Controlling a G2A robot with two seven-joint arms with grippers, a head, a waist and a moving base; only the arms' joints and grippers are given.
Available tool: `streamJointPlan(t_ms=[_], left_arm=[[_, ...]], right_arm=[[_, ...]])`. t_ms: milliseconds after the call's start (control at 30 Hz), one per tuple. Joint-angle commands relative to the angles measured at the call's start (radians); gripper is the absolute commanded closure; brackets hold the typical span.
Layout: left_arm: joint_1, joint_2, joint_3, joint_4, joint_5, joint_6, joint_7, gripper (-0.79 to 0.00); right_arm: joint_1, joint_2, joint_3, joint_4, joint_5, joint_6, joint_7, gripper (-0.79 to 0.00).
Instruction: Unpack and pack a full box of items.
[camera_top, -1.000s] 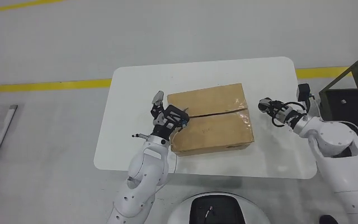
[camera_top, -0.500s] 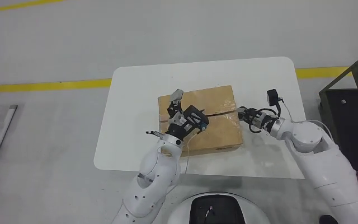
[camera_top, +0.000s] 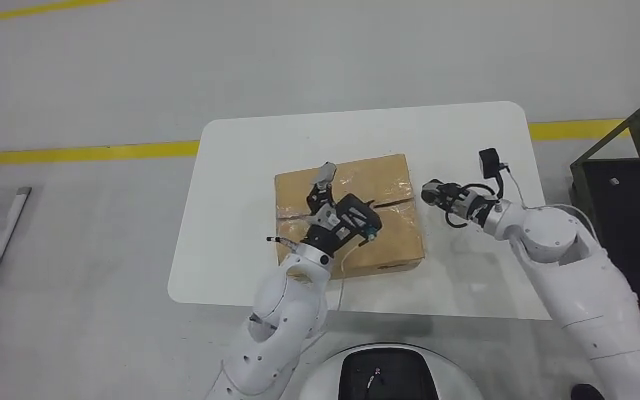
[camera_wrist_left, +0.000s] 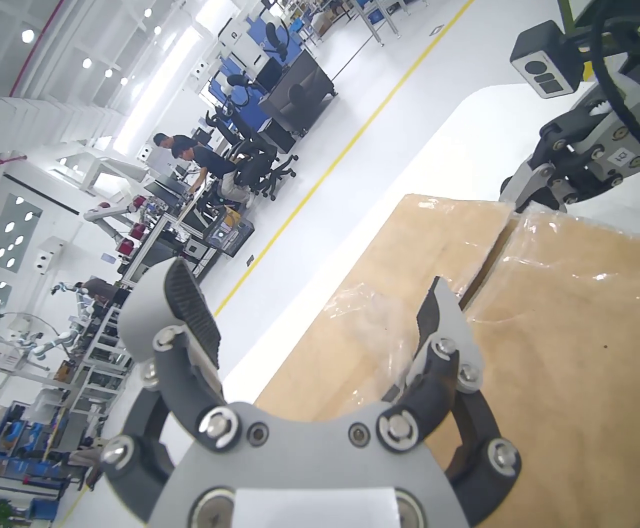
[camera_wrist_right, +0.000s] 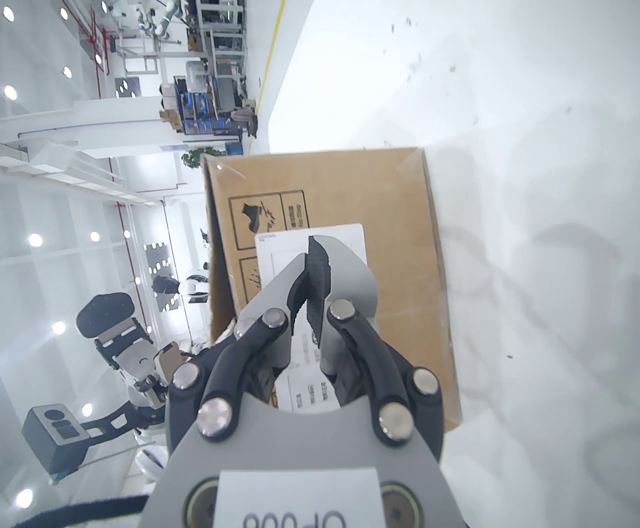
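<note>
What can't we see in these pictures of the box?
- Inside of the box: in every view it is taped shut.
- The label on its end: in the right wrist view, the right pincer covers much of it.
- Whether that pincer touches the box: too small to tell in the top view.

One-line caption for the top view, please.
Closed box on table; left gripper open over its top, right gripper shut at its end.
</note>
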Motion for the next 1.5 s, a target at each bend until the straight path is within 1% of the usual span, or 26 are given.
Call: streamJointPlan(t_ms=[0,67,167,233,267,300,333,433,533,667,767,867,1100,1167,1200,1233,1267,1300,1333,1467], left_arm=[[0.009,-0.001,-0.033,-0.028,-0.044,0.011,-0.029,-0.785],[0.009,-0.002,-0.070,-0.046,-0.073,0.028,-0.083,-0.785],[-0.011,-0.006,-0.106,-0.026,-0.063,0.056,-0.212,-0.785],[-0.039,-0.012,-0.111,0.010,-0.075,0.036,-0.311,-0.785],[-0.051,-0.016,-0.114,0.027,-0.130,0.019,-0.358,-0.785],[-0.069,-0.021,-0.124,0.047,-0.201,-0.005,-0.436,-0.785],[-0.096,-0.024,-0.130,0.051,-0.230,-0.021,-0.489,-0.785],[-0.140,-0.034,-0.131,0.071,-0.330,-0.059,-0.594,-0.785],[-0.175,-0.042,-0.127,0.079,-0.412,-0.085,-0.676,-0.785],[-0.201,-0.046,-0.096,0.088,-0.365,-0.102,-0.697,-0.785],[-0.209,-0.050,-0.078,0.097,-0.361,-0.107,-0.710,-0.785],[-0.215,-0.054,-0.064,0.097,-0.373,-0.124,-0.720,-0.785],[-0.214,-0.059,-0.051,0.093,-0.387,-0.156,-0.736,-0.785],[-0.212,-0.061,-0.052,0.093,-0.421,-0.170,-0.751,-0.785],[-0.215,-0.061,-0.053,0.089,-0.426,-0.181,-0.757,-0.785],[-0.214,-0.061,-0.053,0.085,-0.430,-0.187,-0.759,-0.785],[-0.213,-0.061,-0.054,0.082,-0.434,-0.192,-0.762,-0.785],[-0.210,-0.061,-0.053,0.080,-0.441,-0.198,-0.765,-0.785],[-0.209,-0.062,-0.054,0.075,-0.449,-0.203,-0.769,-0.785],[-0.205,-0.063,-0.045,0.056,-0.449,-0.218,-0.762,-0.785]], right_arm=[[-0.014,0.008,0.037,-0.029,-0.005,0.006,0.006,-0.249],[-0.026,0.015,0.064,-0.055,-0.013,0.016,0.010,-0.268],[-0.041,0.020,0.083,-0.093,-0.020,0.030,0.013,-0.262],[-0.049,0.022,0.084,-0.117,-0.028,0.036,0.014,-0.262],[-0.052,0.022,0.084,-0.125,-0.028,0.041,0.013,-0.262],[-0.052,0.023,0.081,-0.131,-0.028,0.044,0.014,-0.262],[-0.052,0.023,0.079,-0.134,-0.029,0.046,0.016,-0.265],[-0.050,0.023,0.071,-0.140,-0.032,0.048,0.021,-0.262],[-0.048,0.024,0.069,-0.140,-0.028,0.048,0.027,-0.262],[-0.047,0.026,0.066,-0.148,-0.028,0.047,0.031,-0.262],[-0.047,0.026,0.059,-0.146,-0.032,0.048,0.035,-0.256],[-0.043,0.027,0.047,-0.133,-0.044,0.061,0.035,-0.237],[-0.017,0.019,-0.002,-0.067,-0.023,0.063,0.047,-0.231],[-0.005,0.017,-0.025,-0.045,-0.023,0.075,0.062,-0.212],[0.008,0.016,-0.039,-0.031,-0.036,0.102,0.072,-0.191],[0.020,0.014,-0.049,-0.024,-0.034,0.111,0.074,-0.083],[0.027,0.011,-0.058,-0.016,-0.021,0.104,0.075,-0.034],[0.033,0.009,-0.067,-0.007,-0.019,0.100,0.075,-0.028],[0.039,0.008,-0.078,-0.001,-0.022,0.098,0.078,0.000],[0.060,0.001,-0.113,0.027,-0.022,0.088,0.086,0.000]])
